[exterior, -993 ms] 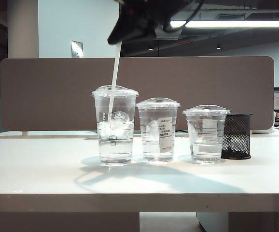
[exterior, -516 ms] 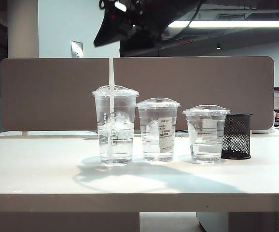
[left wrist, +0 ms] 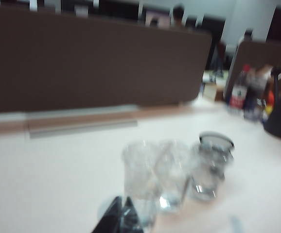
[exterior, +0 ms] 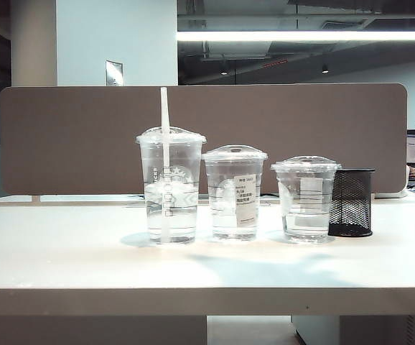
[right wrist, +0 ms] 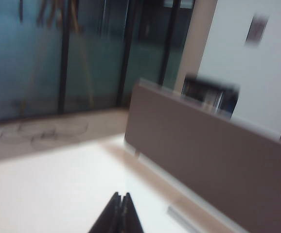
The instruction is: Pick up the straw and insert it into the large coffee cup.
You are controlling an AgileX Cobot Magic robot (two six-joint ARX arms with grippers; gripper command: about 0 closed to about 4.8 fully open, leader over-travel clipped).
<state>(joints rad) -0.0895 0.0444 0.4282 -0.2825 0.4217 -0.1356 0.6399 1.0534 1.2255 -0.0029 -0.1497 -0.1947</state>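
The white straw [exterior: 164, 144] stands upright in the large coffee cup [exterior: 170, 188], the tallest clear cup with a domed lid, at the left end of a row of three. Its top sticks out well above the lid. No arm shows in the exterior view. In the blurred left wrist view the same large coffee cup [left wrist: 139, 170] lies just beyond my left gripper [left wrist: 122, 199], whose dark tips meet with nothing between them. My right gripper [right wrist: 120, 195] is shut and empty over bare white tabletop, away from the cups.
A medium clear cup [exterior: 235, 192] with a white label and a short squat clear cup [exterior: 306, 198] stand right of the large one. A black mesh pen holder [exterior: 352, 202] is at the far right. A brown partition [exterior: 49, 136] runs behind the table.
The straw has dropped from a tilted, held position to upright inside the large cup. The dark arm above it let go and rose out of the exterior view.
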